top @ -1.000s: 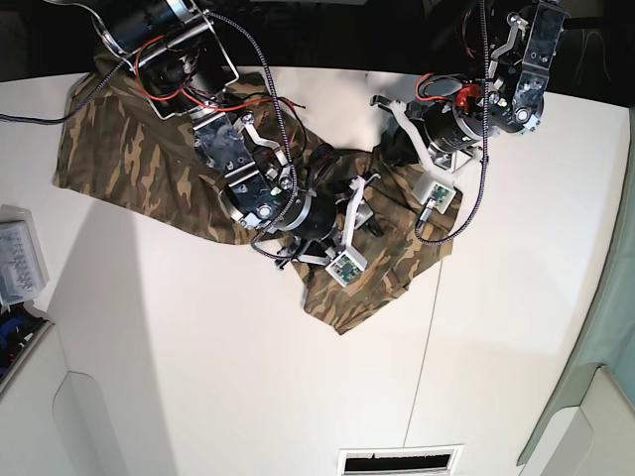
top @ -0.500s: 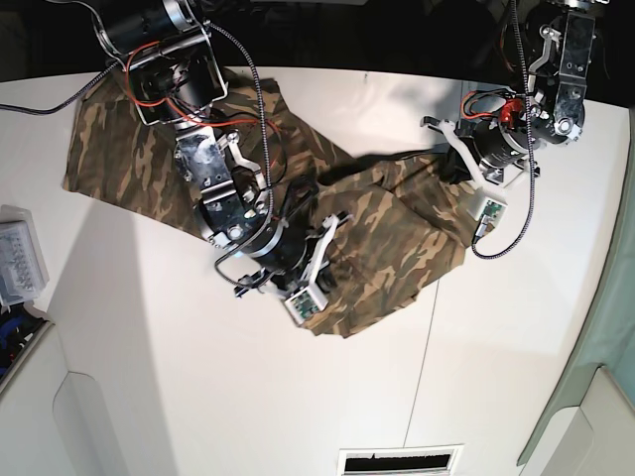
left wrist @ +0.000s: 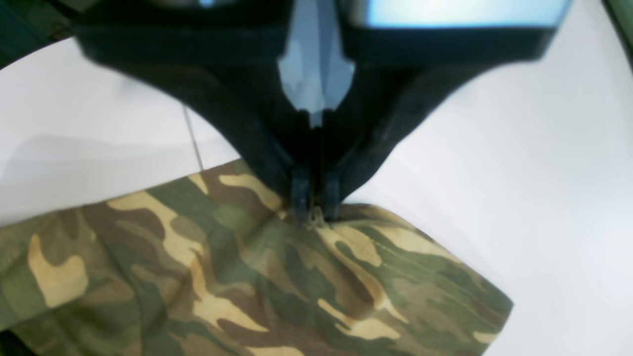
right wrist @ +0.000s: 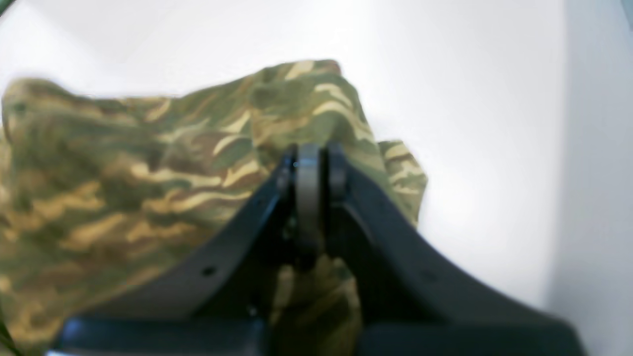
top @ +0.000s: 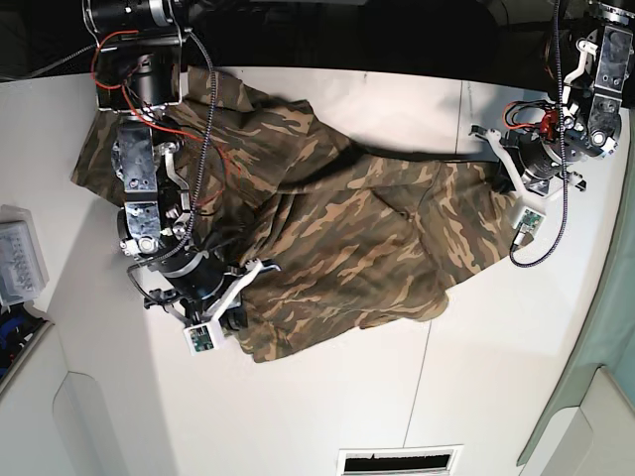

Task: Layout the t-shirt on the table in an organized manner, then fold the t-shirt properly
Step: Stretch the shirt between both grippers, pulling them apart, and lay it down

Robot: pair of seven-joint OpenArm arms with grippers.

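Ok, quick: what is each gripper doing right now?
Left gripper: shut on the t-shirt, pinching its edge.
Right gripper: shut on the t-shirt, cloth bunched between the jaws.

From where I stand, nothing here can be read. The t-shirt carries only its camouflage print, with no logo, tag or lettering showing. The white counter bears no marks. The small green boards on the arms' wrists are too tiny to show any writing, and the clear box at the counter's edge shows no legible label. Both wrist views are blurred close up and give no lettering either.
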